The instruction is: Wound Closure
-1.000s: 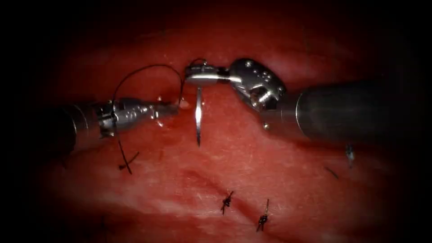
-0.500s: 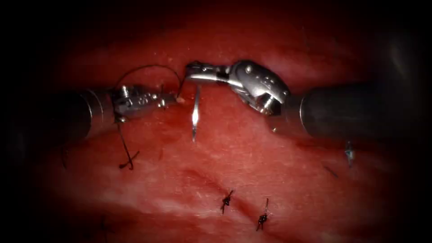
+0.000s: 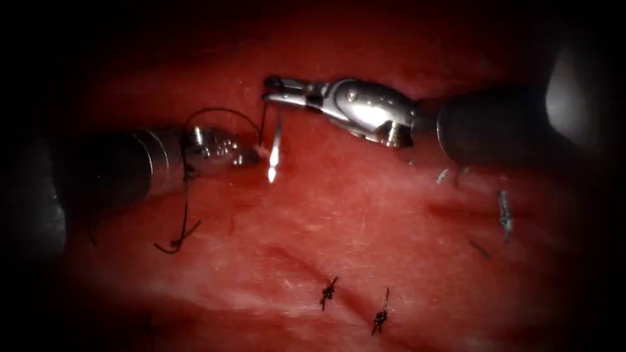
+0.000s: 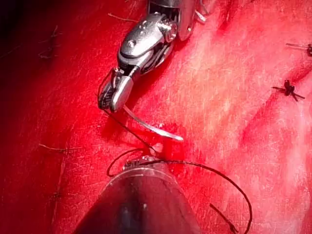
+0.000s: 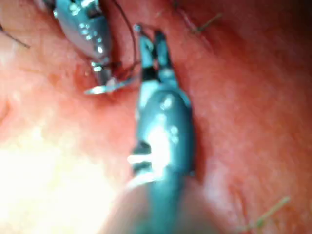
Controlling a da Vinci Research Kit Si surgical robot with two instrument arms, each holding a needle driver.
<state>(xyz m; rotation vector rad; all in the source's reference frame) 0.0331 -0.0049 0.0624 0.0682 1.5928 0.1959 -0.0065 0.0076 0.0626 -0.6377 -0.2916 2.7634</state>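
Lying low over the tissue (image 3: 365, 215), the left tool (image 3: 251, 155) is seen with its tip pressed into a small pale fold of tissue left of the needle; whether its jaws are spread cannot be told. A thread (image 3: 218, 112) arcs above it (one end trails down to the left). The needle (image 3: 274, 153) hangs free of the tissue, pinched near its tail end by the right tool (image 3: 277, 91).

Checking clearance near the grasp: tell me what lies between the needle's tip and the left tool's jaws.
Bare wet tissue, in the endoscope view: needle, free, hangs from the right tool, tip beside the left tool, which grips tissue.
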